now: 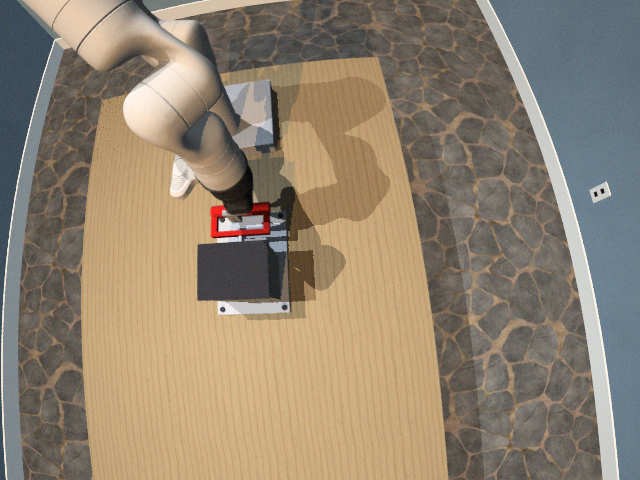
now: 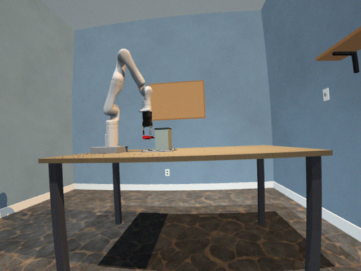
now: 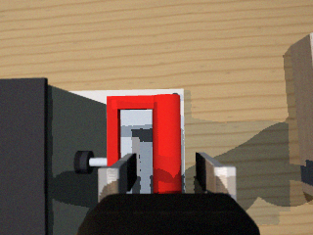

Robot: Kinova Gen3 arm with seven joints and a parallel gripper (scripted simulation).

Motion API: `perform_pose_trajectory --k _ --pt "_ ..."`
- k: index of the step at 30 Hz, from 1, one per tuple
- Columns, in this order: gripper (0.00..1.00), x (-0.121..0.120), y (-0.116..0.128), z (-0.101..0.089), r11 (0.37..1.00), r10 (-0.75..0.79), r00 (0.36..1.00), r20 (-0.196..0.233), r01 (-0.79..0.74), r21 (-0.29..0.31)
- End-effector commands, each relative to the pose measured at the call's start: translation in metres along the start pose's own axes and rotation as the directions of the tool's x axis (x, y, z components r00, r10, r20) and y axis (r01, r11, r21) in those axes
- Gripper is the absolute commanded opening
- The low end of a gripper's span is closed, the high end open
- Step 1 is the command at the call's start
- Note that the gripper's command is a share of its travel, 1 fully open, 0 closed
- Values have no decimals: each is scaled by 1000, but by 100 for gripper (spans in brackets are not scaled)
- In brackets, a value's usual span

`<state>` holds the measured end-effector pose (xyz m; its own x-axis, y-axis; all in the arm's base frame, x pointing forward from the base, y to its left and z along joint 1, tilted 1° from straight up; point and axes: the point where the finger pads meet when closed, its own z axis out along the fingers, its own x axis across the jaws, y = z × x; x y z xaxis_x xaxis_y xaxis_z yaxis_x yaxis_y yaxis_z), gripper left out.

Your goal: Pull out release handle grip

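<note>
Above table (image 2: 203, 153), your gripper (image 3: 166, 175) points straight down over red release handle's grip (image 3: 166, 142). Fingers wide apart, nothing between them, one each side of grip's thick bar. Grip sits just in front of dark housing (image 1: 235, 271), on pale base plate (image 1: 253, 308). Arm (image 2: 116, 87) rises from pedestal beside it.

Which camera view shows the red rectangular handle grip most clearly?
The wrist view: the red rectangular handle grip fills the centre, its thick bar between the open gripper fingers. The top view shows it partly hidden under the wrist; the exterior view shows only a small red sliver.
</note>
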<state>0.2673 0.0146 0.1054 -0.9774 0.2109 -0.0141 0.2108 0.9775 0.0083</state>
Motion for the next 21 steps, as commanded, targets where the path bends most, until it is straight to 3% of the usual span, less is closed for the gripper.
perform_pose_trajectory --k 1,21 --pt "98 0 -1 3 1000 3 1000 1 -3 1" --pt "98 0 -1 23 1000 3 1000 1 -3 1"
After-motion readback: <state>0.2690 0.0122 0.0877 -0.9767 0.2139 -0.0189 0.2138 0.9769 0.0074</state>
